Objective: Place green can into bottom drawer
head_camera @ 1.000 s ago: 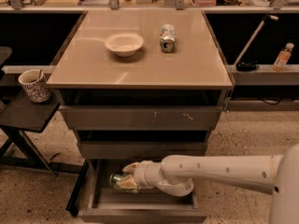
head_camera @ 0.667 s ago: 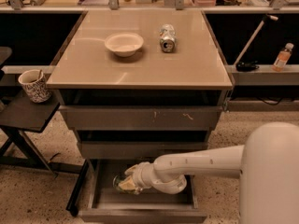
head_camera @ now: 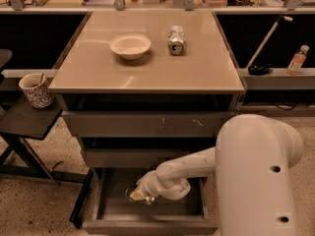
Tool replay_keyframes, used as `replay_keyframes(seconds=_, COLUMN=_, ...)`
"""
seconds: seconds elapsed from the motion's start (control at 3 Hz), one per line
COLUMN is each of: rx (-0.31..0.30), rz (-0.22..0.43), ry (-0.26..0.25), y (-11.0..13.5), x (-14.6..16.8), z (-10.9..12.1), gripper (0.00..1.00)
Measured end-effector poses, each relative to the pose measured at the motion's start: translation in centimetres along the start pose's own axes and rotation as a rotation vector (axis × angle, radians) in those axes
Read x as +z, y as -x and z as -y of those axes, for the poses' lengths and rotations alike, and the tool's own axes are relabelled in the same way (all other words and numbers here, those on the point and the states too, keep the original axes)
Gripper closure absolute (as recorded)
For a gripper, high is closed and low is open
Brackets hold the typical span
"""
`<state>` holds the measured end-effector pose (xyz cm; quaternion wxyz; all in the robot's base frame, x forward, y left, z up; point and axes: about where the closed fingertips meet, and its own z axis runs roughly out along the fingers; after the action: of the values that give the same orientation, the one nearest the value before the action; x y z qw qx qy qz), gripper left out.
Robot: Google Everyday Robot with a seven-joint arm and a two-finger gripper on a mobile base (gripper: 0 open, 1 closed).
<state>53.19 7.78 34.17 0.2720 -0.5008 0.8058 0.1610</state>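
The gripper [head_camera: 141,196] has sunk lower into the open drawer [head_camera: 147,226], down at 6 o'clock below the table [head_camera: 147,73]. The green can [head_camera: 135,194] sits at its tip on the 9 o'clock side, close to the drawer floor. Whether it grips or has let go I cannot tell; release looks near

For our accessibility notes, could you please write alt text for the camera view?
A white robot arm reaches into the open bottom drawer of a cabinet, its gripper low inside the drawer with a green can at its tip. On the cabinet top sit a pale bowl and a silver can lying on its side.
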Motion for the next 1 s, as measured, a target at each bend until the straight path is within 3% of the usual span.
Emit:
replay_keyframes(seconds=0.33, rx=0.023, rz=-0.017, ry=-0.006, y=-0.8, x=1.4, z=-0.9, gripper=1.0)
replay_keyframes(seconds=0.67, rx=0.146, rz=-0.037, ry=-0.004, y=-4.1, x=3.8, z=-0.3, gripper=1.0)
replay_keyframes(seconds=1.0, rx=0.308, rz=-0.05, ry=-0.011, y=-7.7, x=6.0, z=1.2, gripper=1.0)
